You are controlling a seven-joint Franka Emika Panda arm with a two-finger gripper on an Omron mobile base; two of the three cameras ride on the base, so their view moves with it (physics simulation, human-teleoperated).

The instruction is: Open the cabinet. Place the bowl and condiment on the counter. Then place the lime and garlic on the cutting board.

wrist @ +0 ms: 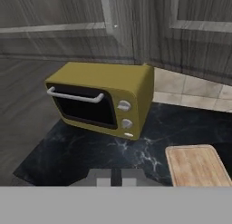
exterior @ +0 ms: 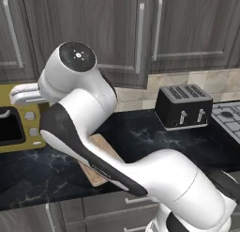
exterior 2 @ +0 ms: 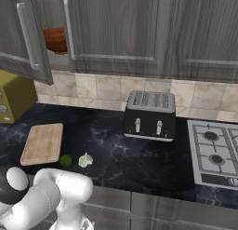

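Cabinet (exterior 2: 37,33) door swung ajar at 10 o'clock in the right base view, long silver bar handle (exterior 2: 27,36) on its face; neighbouring doors flush and closed. Bowl (exterior 2: 56,40) of reddish-brown wood peeking through the gap between the open door and the next door, sitting inside on the shelf. Condiment bottle hidden, position impossible to tell.

Below, on the black veined counter (exterior 2: 107,145): cutting board (exterior 2: 42,143) lying flat at 8 o'clock, bare on top. Lime (exterior 2: 65,160) just off the board's near right corner, at about 4 o'clock from the board, resting on the counter. Garlic (exterior 2: 85,159) just beside the lime at its 3 o'clock, also on the counter, apart from the board.

Black toaster (exterior 2: 149,115) near the centre against the tiled wall, at 2 o'clock from the garlic. Stovetop (exterior 2: 214,152) at 3 o'clock, well apart from the board. Yellow toaster oven (wrist: 102,98) at the far left end of the counter, white handle across its dark door, two knobs on its right; board at 4 o'clock from it in the hand view.

Gripper (wrist: 116,177) at 6 o'clock in the hand view, fingertips slightly apart, nothing between them, pointed toward the counter in front of the oven.
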